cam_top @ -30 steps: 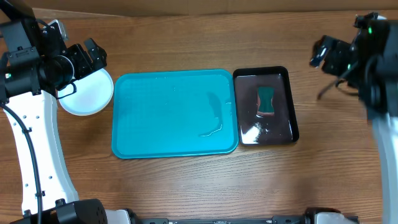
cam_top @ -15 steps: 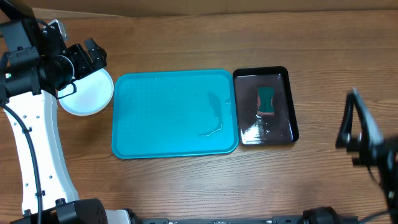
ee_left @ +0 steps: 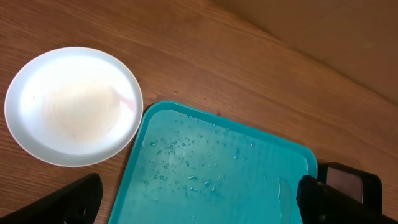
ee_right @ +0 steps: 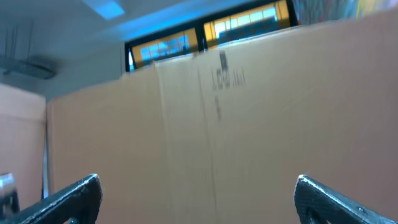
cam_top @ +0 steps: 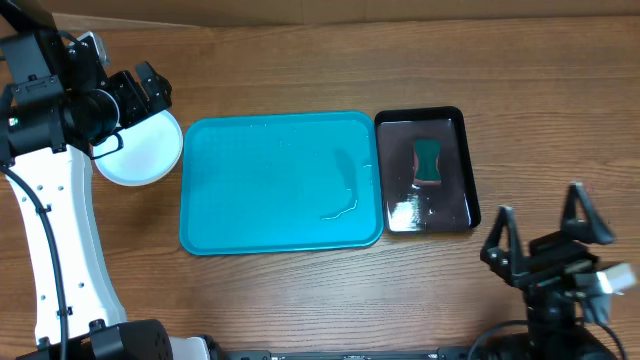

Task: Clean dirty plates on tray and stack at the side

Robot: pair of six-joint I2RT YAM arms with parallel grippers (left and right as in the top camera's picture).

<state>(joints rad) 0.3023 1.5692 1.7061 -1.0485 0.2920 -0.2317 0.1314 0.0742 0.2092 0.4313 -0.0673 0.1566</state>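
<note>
Plate (cam_top: 140, 152) white, round, smooth, on wood table (cam_top: 300, 300) just left of tray | tray (cam_top: 280, 180) turquoise, rounded rectangle, raised rim, water-beaded | left gripper (ee_left: 199, 198) fingers apart, over plate's far edge | right gripper (cam_top: 540, 228) fingers apart, near right

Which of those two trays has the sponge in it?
The smaller black tray, on the right: the green sponge lies inside it. The bigger turquoise tray beside it holds only water droplets.
</note>
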